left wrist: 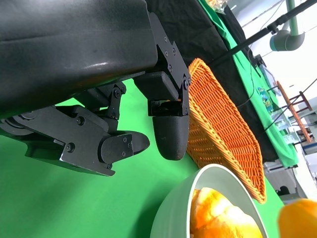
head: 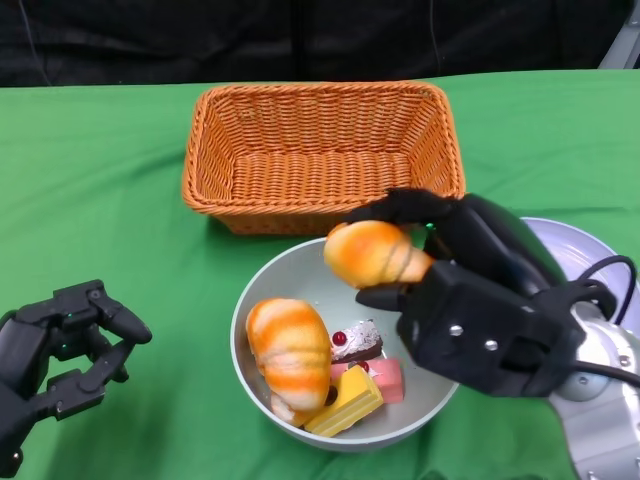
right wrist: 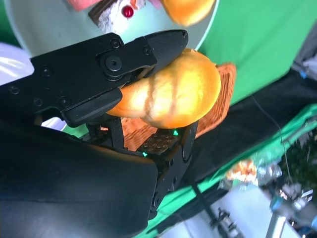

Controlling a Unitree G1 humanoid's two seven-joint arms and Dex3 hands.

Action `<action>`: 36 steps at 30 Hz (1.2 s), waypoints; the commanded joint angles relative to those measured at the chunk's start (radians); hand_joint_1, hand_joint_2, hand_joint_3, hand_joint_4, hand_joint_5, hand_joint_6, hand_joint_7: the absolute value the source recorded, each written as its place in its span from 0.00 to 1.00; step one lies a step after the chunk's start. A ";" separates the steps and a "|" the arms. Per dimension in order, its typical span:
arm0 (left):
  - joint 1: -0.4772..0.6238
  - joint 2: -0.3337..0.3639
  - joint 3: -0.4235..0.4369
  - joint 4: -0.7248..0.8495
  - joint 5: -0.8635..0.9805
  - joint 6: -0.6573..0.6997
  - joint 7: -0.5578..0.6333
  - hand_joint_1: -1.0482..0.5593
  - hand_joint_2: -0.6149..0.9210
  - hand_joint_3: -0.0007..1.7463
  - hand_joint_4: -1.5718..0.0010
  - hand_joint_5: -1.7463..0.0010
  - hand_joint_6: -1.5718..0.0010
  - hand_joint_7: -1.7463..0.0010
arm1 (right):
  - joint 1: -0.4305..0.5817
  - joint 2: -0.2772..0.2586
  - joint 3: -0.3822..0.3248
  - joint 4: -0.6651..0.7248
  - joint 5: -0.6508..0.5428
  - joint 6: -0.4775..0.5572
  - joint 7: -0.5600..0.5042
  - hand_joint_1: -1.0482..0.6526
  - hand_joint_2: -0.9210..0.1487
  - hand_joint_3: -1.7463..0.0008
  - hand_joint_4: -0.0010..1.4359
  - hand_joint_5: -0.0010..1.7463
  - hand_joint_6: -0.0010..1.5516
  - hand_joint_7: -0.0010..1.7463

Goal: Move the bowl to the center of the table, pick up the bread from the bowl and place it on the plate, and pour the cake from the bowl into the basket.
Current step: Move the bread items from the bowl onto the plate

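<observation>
The right hand (head: 470,300) grips one bread roll (head: 373,253) between closed fingers (right wrist: 148,47), above the bowl's (head: 262,290) far rim, near the basket (head: 320,150). The left hand (head: 60,350) holds nothing, fingers (left wrist: 168,134) apart, over bare green tabletop (head: 100,200). The head view shows the second roll (head: 290,345), cake pieces (head: 365,370) and plate (head: 580,250).

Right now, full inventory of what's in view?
basket: 1, orange wicker, far centre.
bowl: 1, pale grey-green, in front of the basket.
held bread: 1, orange, above the bowl's far rim.
bread in bowl: 1, orange-white, left side.
cake pieces: several; white with cherry, pink, yellow; in the bowl.
plate: 1, pale, right edge, partly hidden.
tablecloth: green.
left hand: black, holds nothing.
right hand: black, grips the held bread.
</observation>
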 commanded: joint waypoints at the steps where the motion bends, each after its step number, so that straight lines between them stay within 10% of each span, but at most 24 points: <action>1: -0.002 0.020 0.004 0.015 -0.013 -0.001 -0.006 0.62 0.93 0.32 0.53 0.11 0.52 0.31 | 0.041 -0.043 -0.044 -0.044 0.009 -0.014 -0.012 0.51 0.00 0.94 0.46 0.97 0.52 0.42; 16: -0.005 0.026 0.001 0.019 -0.010 -0.006 -0.003 0.62 0.93 0.33 0.53 0.11 0.52 0.31 | 0.100 -0.216 -0.164 0.274 -0.040 -0.349 -0.338 0.57 0.00 0.99 0.49 0.85 0.57 0.38; 36: -0.004 0.025 0.005 0.024 -0.012 -0.026 0.002 0.62 0.93 0.32 0.53 0.11 0.52 0.30 | -0.035 -0.210 -0.136 0.729 -0.074 -0.445 -0.589 0.56 0.00 1.00 0.54 0.75 0.67 0.15</action>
